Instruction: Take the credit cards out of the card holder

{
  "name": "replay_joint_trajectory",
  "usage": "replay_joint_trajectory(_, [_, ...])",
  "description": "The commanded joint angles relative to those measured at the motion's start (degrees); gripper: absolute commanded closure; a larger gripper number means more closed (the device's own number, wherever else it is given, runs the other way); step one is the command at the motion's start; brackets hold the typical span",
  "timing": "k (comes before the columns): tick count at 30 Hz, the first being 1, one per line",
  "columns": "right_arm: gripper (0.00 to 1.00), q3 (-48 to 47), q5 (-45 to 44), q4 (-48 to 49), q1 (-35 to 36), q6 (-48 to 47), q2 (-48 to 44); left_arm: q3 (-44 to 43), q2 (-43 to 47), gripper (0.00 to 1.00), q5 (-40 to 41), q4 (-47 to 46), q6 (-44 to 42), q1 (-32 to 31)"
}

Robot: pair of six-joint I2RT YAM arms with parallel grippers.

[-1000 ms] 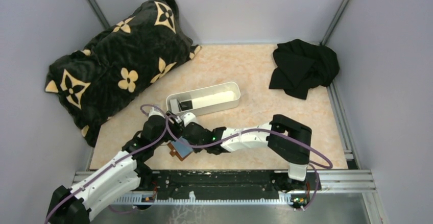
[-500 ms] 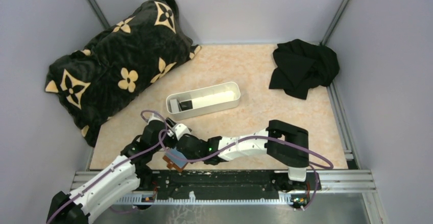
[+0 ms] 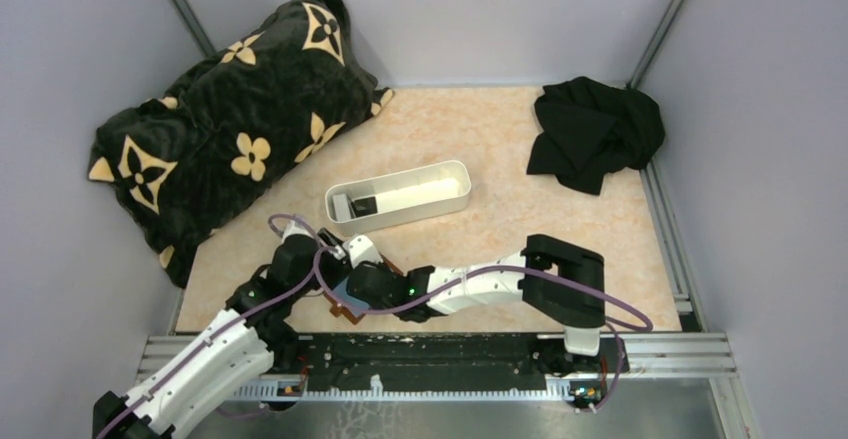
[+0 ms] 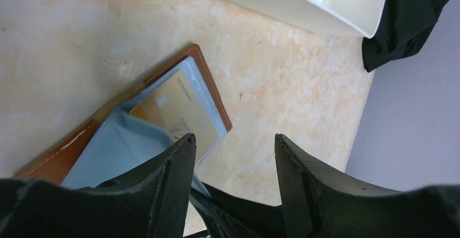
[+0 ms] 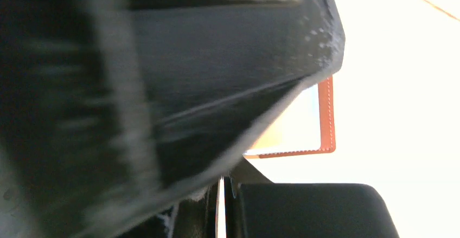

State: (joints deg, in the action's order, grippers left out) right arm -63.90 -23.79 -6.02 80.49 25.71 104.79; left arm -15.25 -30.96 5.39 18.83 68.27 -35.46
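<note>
While the right tool (image 3: 351,292) — grip shut — pins the card holder (image 4: 116,147) open, the left tool (image 4: 233,147) hovers released above a credit card (image 4: 174,110).

Both arms low, wrists close together; left pincer (image 4: 233,143) spread apart; right pincer (image 3: 350,294) shut

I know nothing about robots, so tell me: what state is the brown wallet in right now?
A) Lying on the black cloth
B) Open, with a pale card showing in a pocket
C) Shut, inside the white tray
B: the left wrist view shows the card holder spread open on the table with a pale card in its clear pocket, outside the white tray and far from the black cloth.
</note>
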Motion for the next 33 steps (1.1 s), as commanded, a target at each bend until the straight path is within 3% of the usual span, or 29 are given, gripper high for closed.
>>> replay_joint_trajectory(1, [1.00, -0.6, -6.0, 1.9, -2.3, 1.9, -4.1, -5.4, 1.6, 0.37, 5.8, 6.2, -2.7, -0.3])
replay_joint_trajectory(8, [1.00, 3.2, -9.5, 0.0, -5.8, 3.7, -9.5, -10.6, -0.2, 0.37, 9.9, 7.8, -4.5, -0.3])
replay_joint_trajectory(17, [1.00, 6.9, -14.8, -4.1, -10.3, 3.2, -16.9, -9.8, -4.8, 0.38, 7.3, 1.8, -5.2, -0.2])
replay_joint_trajectory(27, [1.00, -1.2, -16.3, -9.1, -8.8, 2.7, -3.3, -10.3, -2.4, 0.37, 7.6, 3.4, -5.6, -0.2])
replay_joint_trajectory(33, [1.00, -6.8, -15.2, -9.0, -6.2, 1.5, 3.6, -15.9, 5.2, 0.37, 18.2, 15.5, -6.8, -0.2])
